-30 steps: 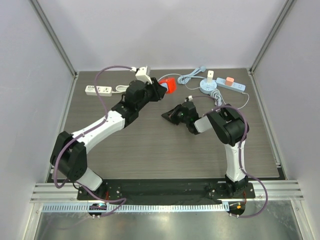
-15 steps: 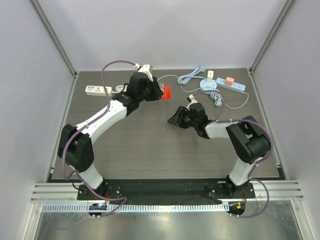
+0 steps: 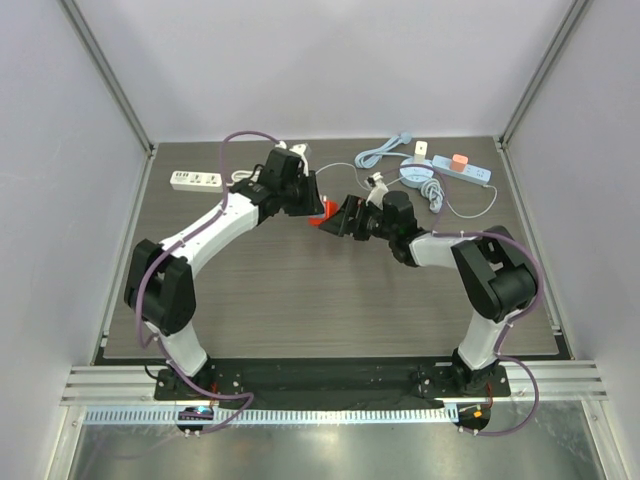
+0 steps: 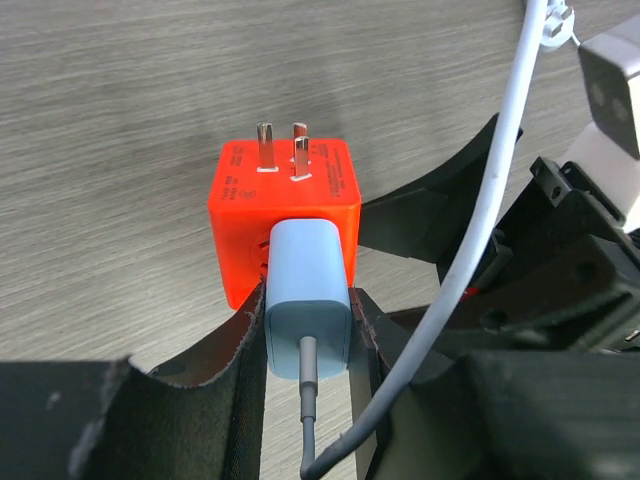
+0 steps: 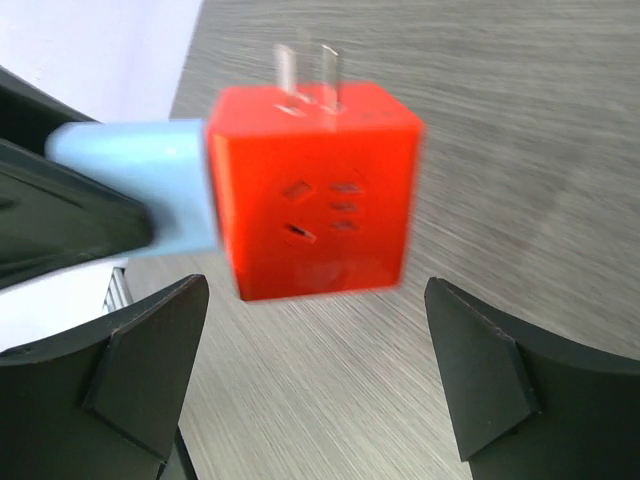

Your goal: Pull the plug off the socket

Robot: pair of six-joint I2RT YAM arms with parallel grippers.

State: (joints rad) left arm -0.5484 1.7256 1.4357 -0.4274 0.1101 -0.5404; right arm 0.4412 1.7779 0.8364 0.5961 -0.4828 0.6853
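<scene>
The socket is a red cube [image 4: 285, 195] with metal prongs on its top, held well above the wood-grain table. A light blue plug [image 4: 308, 270] with a thin grey cable sits in its side. My left gripper [image 4: 307, 320] is shut on the plug's body. In the top view the socket [image 3: 318, 218] lies between the left gripper [image 3: 308, 205] and the right gripper [image 3: 338, 218]. In the right wrist view the socket [image 5: 320, 190] fills the middle, the plug [image 5: 135, 185] sticking out to its left. My right gripper [image 5: 315, 290] is open, its fingers wide on either side below the cube and not touching it.
A white power strip [image 3: 196, 180] lies at the back left. A pale blue power strip [image 3: 465, 170] with adapters, a round blue reel [image 3: 415, 172] and loose cables lie at the back right. A white cable [image 4: 500, 170] runs past my left fingers.
The left arm carried the socket and plug down toward the table's middle. The right gripper opened from shut and rose to the socket.
</scene>
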